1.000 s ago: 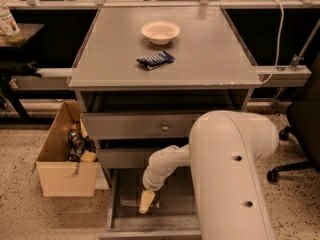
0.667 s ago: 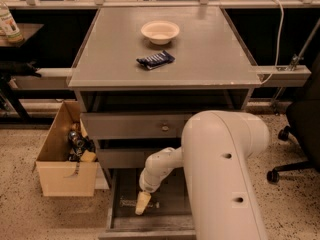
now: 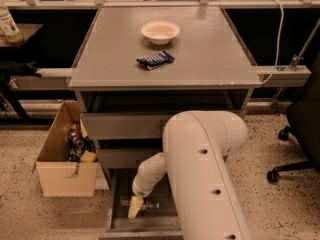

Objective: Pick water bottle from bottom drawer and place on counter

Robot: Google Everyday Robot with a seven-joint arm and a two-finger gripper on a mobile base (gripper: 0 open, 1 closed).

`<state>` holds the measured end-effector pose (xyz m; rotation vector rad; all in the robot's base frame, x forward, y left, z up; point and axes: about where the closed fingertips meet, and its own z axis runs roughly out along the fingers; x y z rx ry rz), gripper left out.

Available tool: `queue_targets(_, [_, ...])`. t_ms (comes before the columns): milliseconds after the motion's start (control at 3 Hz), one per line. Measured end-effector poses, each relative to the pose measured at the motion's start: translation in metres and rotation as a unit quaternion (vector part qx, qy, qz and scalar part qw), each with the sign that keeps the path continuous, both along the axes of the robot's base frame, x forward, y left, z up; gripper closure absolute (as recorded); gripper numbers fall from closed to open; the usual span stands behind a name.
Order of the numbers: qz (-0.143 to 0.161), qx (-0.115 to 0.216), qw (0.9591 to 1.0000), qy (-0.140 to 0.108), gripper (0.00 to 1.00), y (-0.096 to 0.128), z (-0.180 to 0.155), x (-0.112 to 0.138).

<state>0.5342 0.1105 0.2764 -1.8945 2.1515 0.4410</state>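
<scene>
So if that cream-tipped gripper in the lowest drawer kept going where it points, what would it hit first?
Probably the small clear plastic water bottle lying in the grey wooden bottom drawer; the gripper points down at it. Depth is unclear, so it might reach the drawer floor beside it.

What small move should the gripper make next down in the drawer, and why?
Probably lower the gripper a touch, centred over the water bottle, which lies on its side on the bottom drawer floor at the gripper's tip. It is not yet lifted, so the counter comes after a grasp.
</scene>
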Motion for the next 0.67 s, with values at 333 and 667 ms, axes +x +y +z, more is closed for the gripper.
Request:
queue_targets(333, [-0.006, -0.002, 1.0000, -0.005, 0.00, -0.005, -0.012, 0.001])
queue_targets(667, [-0.003, -0.026, 0.9994, -0.022, 0.00, -0.023, -0.034, -0.007])
